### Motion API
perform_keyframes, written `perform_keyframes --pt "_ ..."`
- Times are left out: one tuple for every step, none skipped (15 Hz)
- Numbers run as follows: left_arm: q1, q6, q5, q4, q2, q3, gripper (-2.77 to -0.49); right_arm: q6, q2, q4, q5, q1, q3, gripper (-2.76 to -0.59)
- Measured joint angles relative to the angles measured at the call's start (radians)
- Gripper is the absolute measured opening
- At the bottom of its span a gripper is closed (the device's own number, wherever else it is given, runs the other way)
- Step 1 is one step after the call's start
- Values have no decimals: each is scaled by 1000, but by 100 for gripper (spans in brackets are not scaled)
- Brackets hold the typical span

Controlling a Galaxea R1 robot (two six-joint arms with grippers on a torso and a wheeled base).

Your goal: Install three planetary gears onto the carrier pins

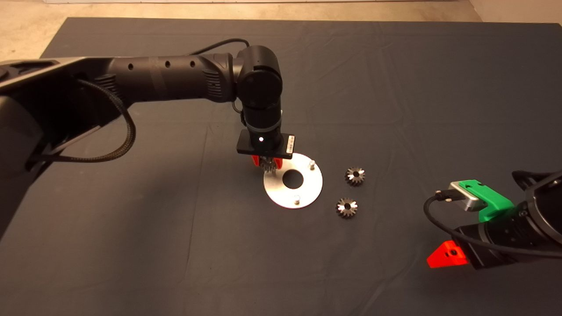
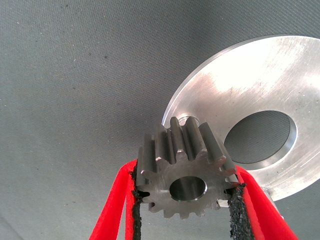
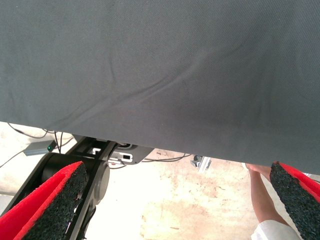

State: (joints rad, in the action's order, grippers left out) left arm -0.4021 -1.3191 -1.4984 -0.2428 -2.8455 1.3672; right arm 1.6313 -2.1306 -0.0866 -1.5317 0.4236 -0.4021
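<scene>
My left gripper [image 1: 266,164] is shut on one planetary gear [image 2: 186,172], a dark-silver toothed wheel with a central hole. It holds the gear over the left edge of the round silver disc [image 1: 307,193], right above a carrier pin [image 2: 190,121] whose top peeks out behind the gear. Two other carrier pins stand bare on the disc, one at the back right [image 1: 311,165] and one at the front [image 1: 297,199]. Two more planetary gears [image 1: 354,176] [image 1: 347,207] lie on the mat to the right of the disc. My right gripper [image 3: 175,200] waits open at the lower right edge.
The dark mat [image 1: 175,245] covers the table, with creases across it. In the right wrist view the mat's edge, the floor, the robot's base and a person's arm [image 3: 262,195] show beyond it.
</scene>
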Motion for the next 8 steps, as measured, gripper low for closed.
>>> perform_keyframes --pt "0 1 -6 -2 -3 0 -241 0 0 0 0 0 0 -62" --pt "0 1 -9 -4 -6 1 -241 0 0 0 0 0 0 -62" --pt "0 3 -12 -5 -8 1 -241 0 0 0 0 0 0 -62" --pt "0 5 -14 -6 -8 1 -241 0 0 0 0 0 0 -62" --pt "0 5 -14 -6 -8 1 -241 0 0 0 0 0 0 -62" --pt "0 6 -14 -6 -8 3 -241 0 0 0 0 0 0 -62" --pt "0 7 -14 -6 -9 4 -241 0 0 0 0 0 0 -62" --pt "0 7 -14 -6 -8 4 -241 0 0 0 0 0 0 -62"
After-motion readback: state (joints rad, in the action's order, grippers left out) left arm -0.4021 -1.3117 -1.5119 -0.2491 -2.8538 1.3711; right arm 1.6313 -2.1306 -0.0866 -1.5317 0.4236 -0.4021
